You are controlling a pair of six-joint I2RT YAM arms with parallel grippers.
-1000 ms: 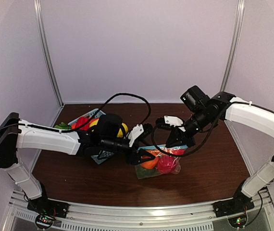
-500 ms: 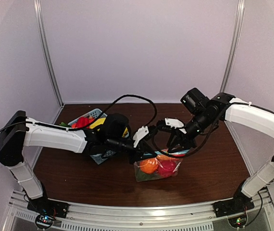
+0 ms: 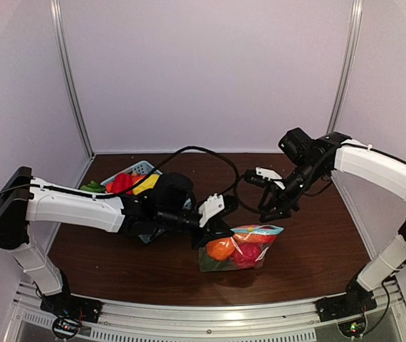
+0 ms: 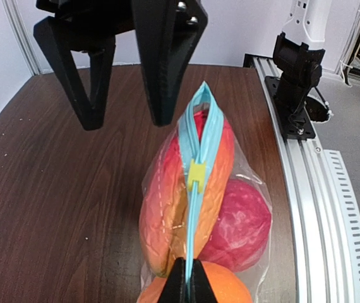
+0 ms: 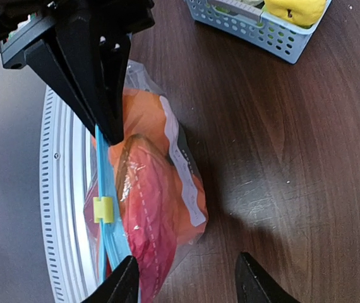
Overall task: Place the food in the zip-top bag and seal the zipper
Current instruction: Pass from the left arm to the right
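Note:
The zip-top bag (image 3: 242,249) stands on the table with food in it: an orange (image 4: 234,291), a dark-red ball (image 4: 246,221) and an orange-red piece (image 4: 164,202). My left gripper (image 4: 188,283) is shut on the near end of the light-blue zipper (image 4: 194,214). Its yellow slider (image 4: 196,175) sits about midway, and past it the strip's two sides stand apart. My right gripper (image 5: 186,281) is open, off the bag, above and behind its right end (image 3: 271,208). More food, red (image 3: 121,182) and yellow (image 3: 146,184), lies in the basket.
A light-blue lattice basket (image 3: 137,169) stands at the back left, partly hidden by my left arm; it also shows in the right wrist view (image 5: 256,28). A metal rail (image 4: 319,208) runs along the table's near edge, close to the bag.
My left gripper has shut on the zipper's end. My right gripper has opened, let go of the bag and drawn back to the right. The bag now stands more upright.

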